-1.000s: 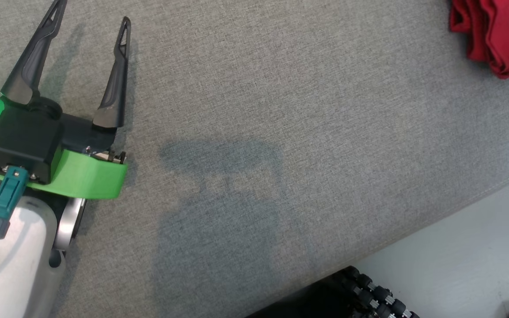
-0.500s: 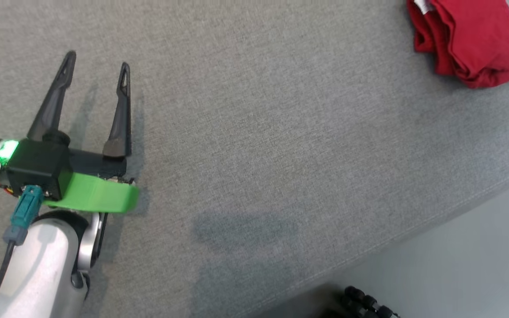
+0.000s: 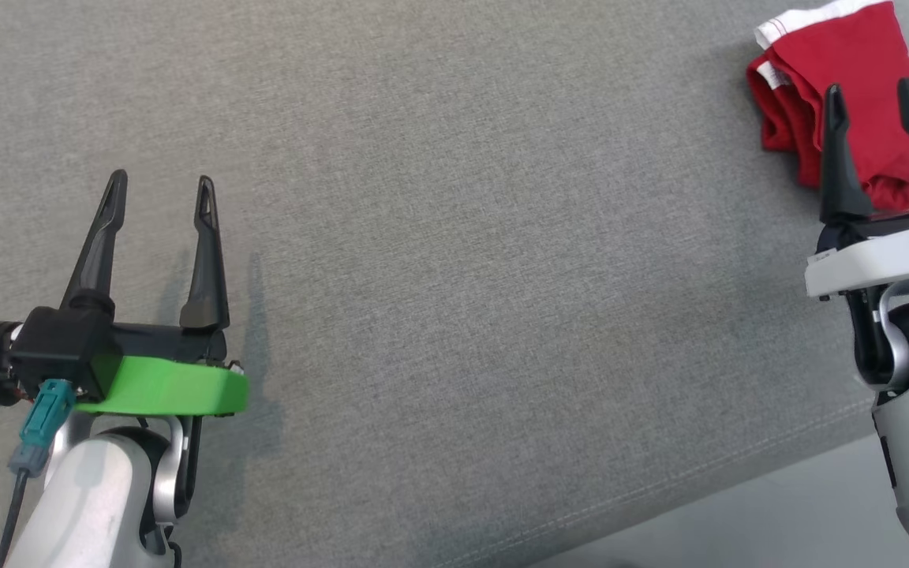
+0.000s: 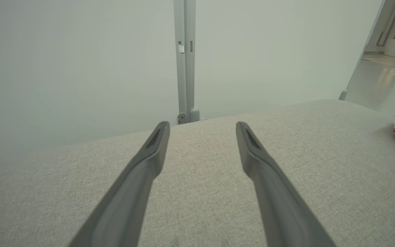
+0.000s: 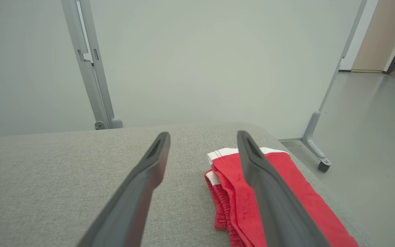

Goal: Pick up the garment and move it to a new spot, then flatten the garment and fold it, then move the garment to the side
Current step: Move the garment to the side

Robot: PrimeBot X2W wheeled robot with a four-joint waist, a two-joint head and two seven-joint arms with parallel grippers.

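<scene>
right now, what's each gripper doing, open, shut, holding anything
Left gripper: open, holding nothing.
Right gripper: open, holding nothing; the red garment lies by its fingertips, ungripped.

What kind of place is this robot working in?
Probably an indoor lab or office test area: a grey fabric-covered surface with a red garment, a pale partition panel on a wheeled metal foot, and a smooth floor.

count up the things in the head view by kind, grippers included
red garment: 1
grippers: 2 (left gripper, right gripper, both open)
grey padded surface: 1
total: 4
</scene>
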